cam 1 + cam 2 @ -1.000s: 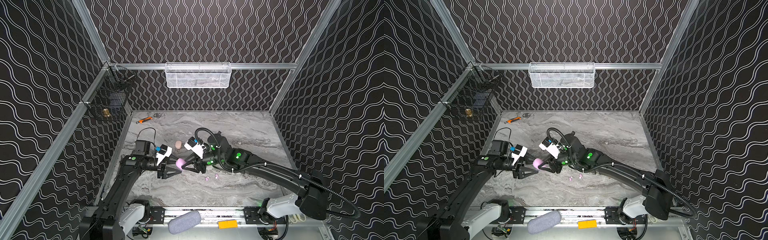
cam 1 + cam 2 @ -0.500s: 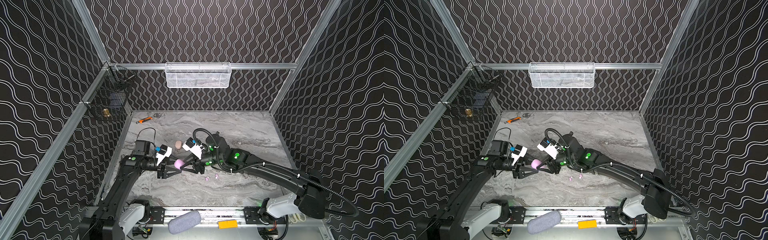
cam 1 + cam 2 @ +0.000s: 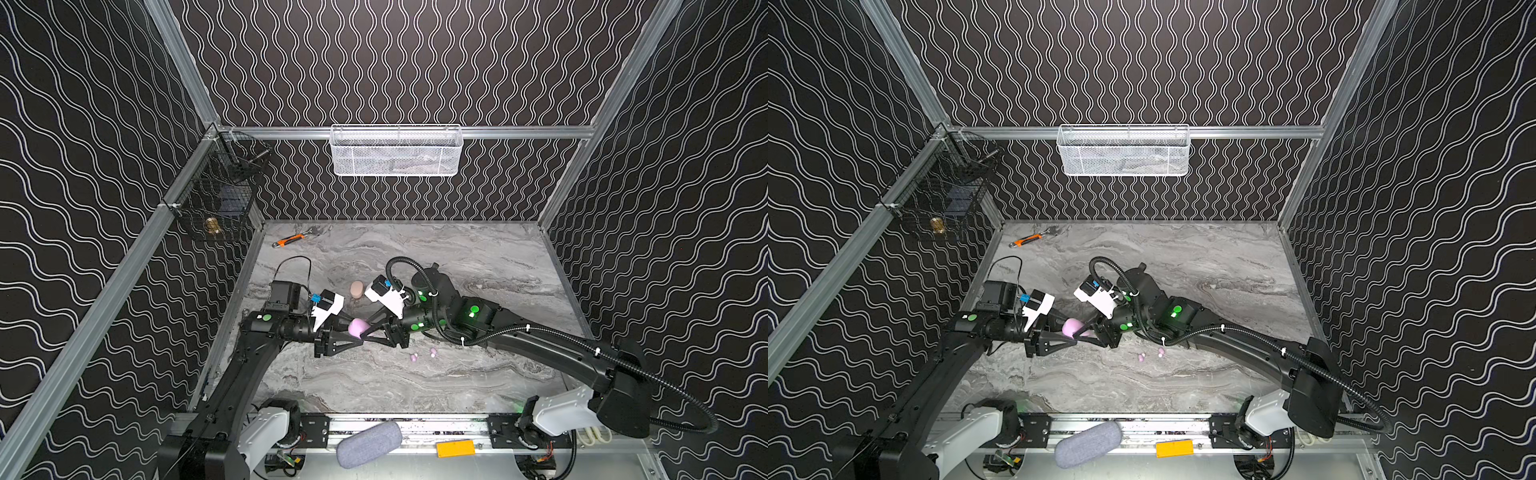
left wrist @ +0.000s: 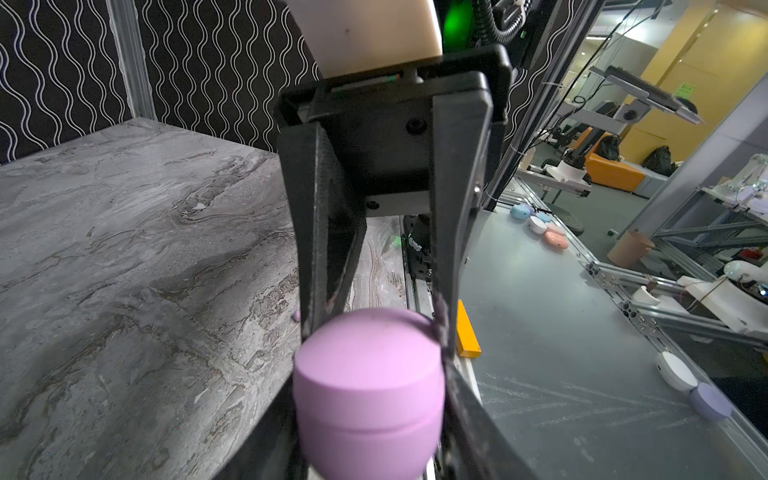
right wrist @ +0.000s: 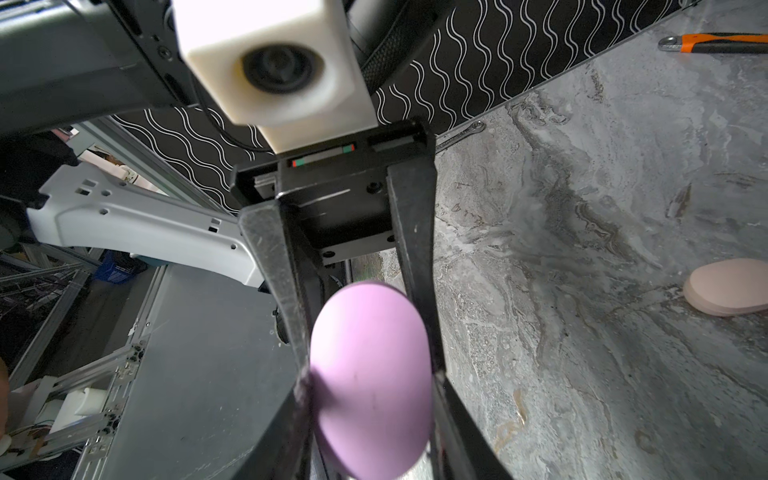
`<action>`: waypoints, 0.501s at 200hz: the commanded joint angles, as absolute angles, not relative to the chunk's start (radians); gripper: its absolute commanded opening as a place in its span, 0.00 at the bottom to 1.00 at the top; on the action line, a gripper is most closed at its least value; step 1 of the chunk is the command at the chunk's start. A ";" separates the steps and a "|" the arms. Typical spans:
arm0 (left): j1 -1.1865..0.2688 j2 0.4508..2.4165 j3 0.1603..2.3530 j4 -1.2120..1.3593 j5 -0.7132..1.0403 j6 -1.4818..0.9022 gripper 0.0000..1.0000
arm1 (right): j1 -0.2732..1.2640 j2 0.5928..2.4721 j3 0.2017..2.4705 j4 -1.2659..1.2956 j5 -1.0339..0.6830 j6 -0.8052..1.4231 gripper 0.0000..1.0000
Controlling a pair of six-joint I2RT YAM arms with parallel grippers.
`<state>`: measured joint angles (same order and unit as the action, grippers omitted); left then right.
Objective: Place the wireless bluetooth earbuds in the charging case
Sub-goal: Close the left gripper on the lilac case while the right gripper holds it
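Note:
A lilac charging case (image 3: 357, 327) (image 3: 1072, 327) hangs closed above the table, left of centre, held from the right. My left gripper (image 3: 358, 332) (image 4: 370, 386) is closing on the lilac charging case (image 4: 368, 374), with a finger at each flank. From the opposite side my right gripper (image 3: 366, 332) (image 5: 370, 382) is shut on the same case (image 5: 370, 374). Two lilac wireless bluetooth earbuds (image 3: 414, 356) (image 3: 433, 352) lie loose on the marble table (image 3: 457, 257), just right of the grippers and below the right arm. They show in both top views.
A peach case (image 3: 356, 289) (image 5: 727, 291) lies on the table behind the grippers. An orange-handled wrench (image 3: 291, 240) rests at the back left. A white mesh basket (image 3: 395, 149) hangs on the back wall and a black wire basket (image 3: 220, 199) on the left wall.
My left gripper's jaws are closing in on the lilac case, which the right gripper kept holding. Both grippers and the case barely shifted.

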<state>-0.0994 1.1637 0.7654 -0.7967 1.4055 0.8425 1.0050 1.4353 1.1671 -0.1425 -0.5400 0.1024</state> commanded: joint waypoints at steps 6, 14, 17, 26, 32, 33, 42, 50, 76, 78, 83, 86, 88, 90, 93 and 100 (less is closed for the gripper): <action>-0.101 1.160 0.766 -0.780 1.422 0.857 0.41 | 1.008 1.431 1.169 -0.115 -0.543 0.110 0.37; -0.101 1.160 0.768 -0.779 1.422 0.857 0.39 | 1.008 1.430 1.167 -0.114 -0.543 0.112 0.38; -0.101 1.160 0.768 -0.780 1.421 0.857 0.39 | 1.008 1.429 1.167 -0.114 -0.543 0.112 0.38; -0.101 1.160 0.767 -0.779 1.423 0.856 0.39 | 1.008 1.428 1.166 -0.113 -0.544 0.112 0.38; -0.101 1.160 0.767 -0.780 1.424 0.856 0.38 | 1.008 1.428 1.166 -0.114 -0.545 0.113 0.38; -0.100 1.160 0.767 -0.780 1.424 0.856 0.38 | 1.008 1.429 1.166 -0.114 -0.545 0.113 0.38; -0.101 1.160 0.767 -0.780 1.425 0.856 0.37 | 1.008 1.430 1.164 -0.115 -0.545 0.113 0.38; -0.100 1.160 0.768 -0.780 1.427 0.856 0.37 | 1.008 1.431 1.164 -0.115 -0.546 0.114 0.39; -0.101 1.157 0.767 -0.779 1.428 0.854 0.36 | 1.008 1.430 1.160 -0.112 -0.549 0.117 0.40; -0.101 1.157 0.767 -0.780 1.428 0.854 0.36 | 1.008 1.430 1.160 -0.112 -0.549 0.117 0.40; -0.101 1.158 0.767 -0.780 1.427 0.854 0.36 | 1.008 1.430 1.159 -0.113 -0.549 0.117 0.40; -0.101 1.158 0.767 -0.780 1.428 0.854 0.37 | 1.008 1.430 1.159 -0.113 -0.549 0.117 0.40; -0.100 1.158 0.767 -0.781 1.428 0.854 0.37 | 1.008 1.430 1.159 -0.114 -0.550 0.117 0.40; -0.101 1.158 0.768 -0.781 1.428 0.854 0.38 | 1.008 1.430 1.160 -0.114 -0.551 0.117 0.40; -0.101 1.158 0.767 -0.780 1.427 0.854 0.38 | 1.008 1.430 1.161 -0.114 -0.551 0.117 0.40; -0.101 1.158 0.768 -0.780 1.427 0.854 0.40 | 1.008 1.430 1.160 -0.114 -0.551 0.116 0.40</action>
<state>-0.0994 1.1591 0.7647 -0.8082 1.4086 0.8406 1.0058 1.4326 1.1618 -0.1375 -0.5465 0.0959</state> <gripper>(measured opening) 0.426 0.407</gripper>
